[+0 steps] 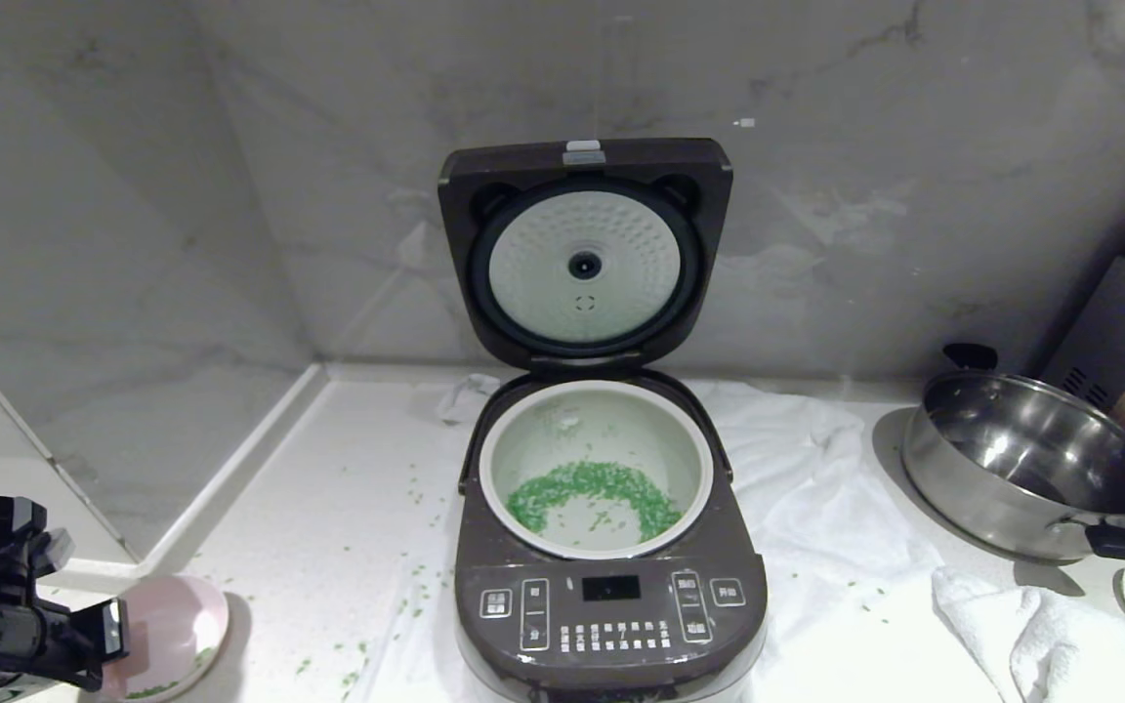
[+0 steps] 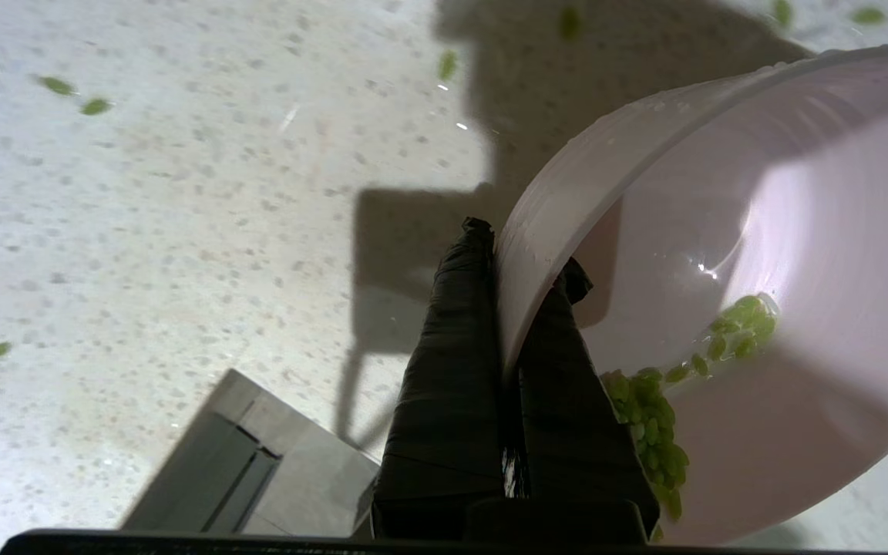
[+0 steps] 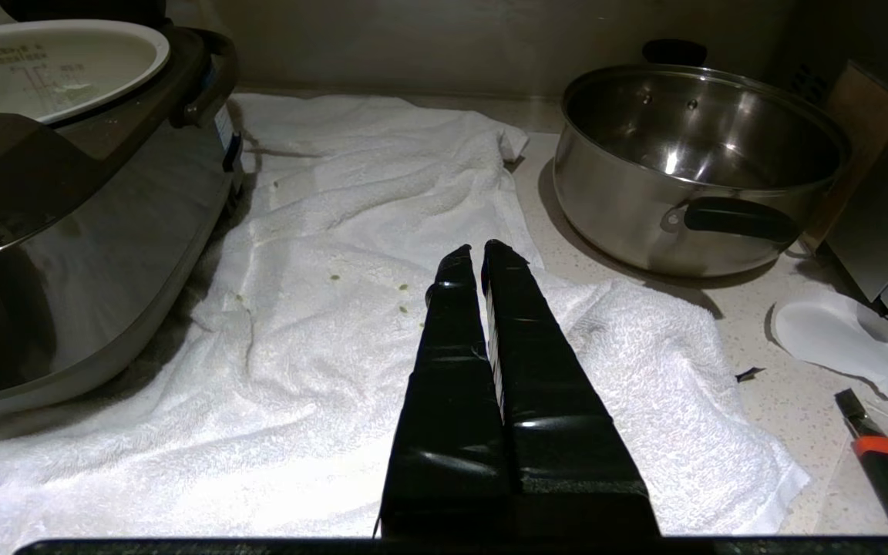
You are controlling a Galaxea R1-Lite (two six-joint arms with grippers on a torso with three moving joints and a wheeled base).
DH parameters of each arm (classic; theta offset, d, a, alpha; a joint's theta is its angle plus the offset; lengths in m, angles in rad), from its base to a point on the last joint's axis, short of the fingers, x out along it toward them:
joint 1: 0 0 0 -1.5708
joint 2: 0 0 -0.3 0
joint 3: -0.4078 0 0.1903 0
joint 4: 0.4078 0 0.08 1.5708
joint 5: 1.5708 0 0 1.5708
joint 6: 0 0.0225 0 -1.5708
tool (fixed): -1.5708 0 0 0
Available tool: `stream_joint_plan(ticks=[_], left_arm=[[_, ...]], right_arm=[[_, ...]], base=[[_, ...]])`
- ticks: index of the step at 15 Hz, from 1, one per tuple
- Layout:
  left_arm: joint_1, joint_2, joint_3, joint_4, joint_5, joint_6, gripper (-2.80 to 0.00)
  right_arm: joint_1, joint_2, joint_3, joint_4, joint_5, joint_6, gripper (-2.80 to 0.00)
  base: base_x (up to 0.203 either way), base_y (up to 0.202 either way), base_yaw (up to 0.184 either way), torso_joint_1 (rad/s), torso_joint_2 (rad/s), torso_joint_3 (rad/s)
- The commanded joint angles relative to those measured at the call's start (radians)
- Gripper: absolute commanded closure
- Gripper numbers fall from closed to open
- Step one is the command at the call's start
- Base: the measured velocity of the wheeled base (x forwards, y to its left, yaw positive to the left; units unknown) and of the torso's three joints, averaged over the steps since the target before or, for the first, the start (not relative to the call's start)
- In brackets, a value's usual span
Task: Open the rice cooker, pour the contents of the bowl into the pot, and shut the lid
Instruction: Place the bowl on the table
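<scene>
With the lid (image 1: pixel 584 256) up and most green grains (image 1: pixel 590 491) already in the pot (image 1: pixel 596 467), the left gripper (image 2: pixel 517 266) clamps the bowl (image 1: pixel 177 625) rim near the worktop's front-left edge (a few grains cling inside), leaving only the lid to close.

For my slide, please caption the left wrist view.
Left tool pinching the tilted bowl by its rim, green grains remaining inside.

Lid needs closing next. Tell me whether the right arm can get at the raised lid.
Probably yes: the right pincer is shut and empty over the white towel beside the rice cooker; nothing blocks the upright lid.
</scene>
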Motion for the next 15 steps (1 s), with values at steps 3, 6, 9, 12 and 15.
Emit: stream_joint_plan(ticks=[3, 6, 9, 12, 15], left_arm=[[0.018, 0.017, -0.005, -0.001, 0.003, 0.000, 0.00], [0.078, 0.059, -0.048, 0.004, 0.008, 0.008, 0.00], [0.087, 0.073, -0.047, 0.005, 0.013, 0.029, 0.00], [0.103, 0.093, -0.070, -0.001, 0.037, 0.030, -2.80], [0.119, 0.075, -0.103, 0.005, 0.038, 0.029, -2.80]], right_arm=[[0.000, 0.002, 0.002, 0.000, 0.001, 0.001, 0.00], [0.000, 0.002, 0.002, 0.000, -0.001, 0.001, 0.00], [0.000, 0.002, 0.002, -0.001, 0.001, 0.005, 0.00], [0.000, 0.002, 0.002, -0.001, 0.001, 0.007, 0.00], [0.001, 0.002, 0.002, -0.001, 0.001, 0.006, 0.00]], base=[[0.000, 0.000, 0.000, 0.000, 0.00, 0.000], [0.000, 0.000, 0.000, 0.000, 0.00, 0.000], [0.000, 0.000, 0.000, 0.000, 0.00, 0.000], [0.000, 0.000, 0.000, 0.000, 0.00, 0.000], [0.000, 0.000, 0.000, 0.000, 0.00, 0.000]])
